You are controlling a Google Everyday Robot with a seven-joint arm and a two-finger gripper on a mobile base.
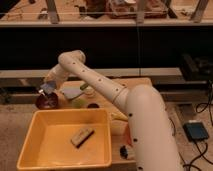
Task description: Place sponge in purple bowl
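Observation:
The purple bowl stands at the table's left edge, just behind the yellow tub's far left corner. My gripper hangs directly above the bowl, close to its rim. It is shut on the sponge, a small blue-grey pad that sits at the gripper's tip over the bowl. The white arm runs from the lower right up to an elbow and down to the gripper.
A large yellow tub fills the front left, with a tan block with a dark side inside. A grey-blue cloth, a green object, a tiny dark cup and a small pale cup lie right of the bowl.

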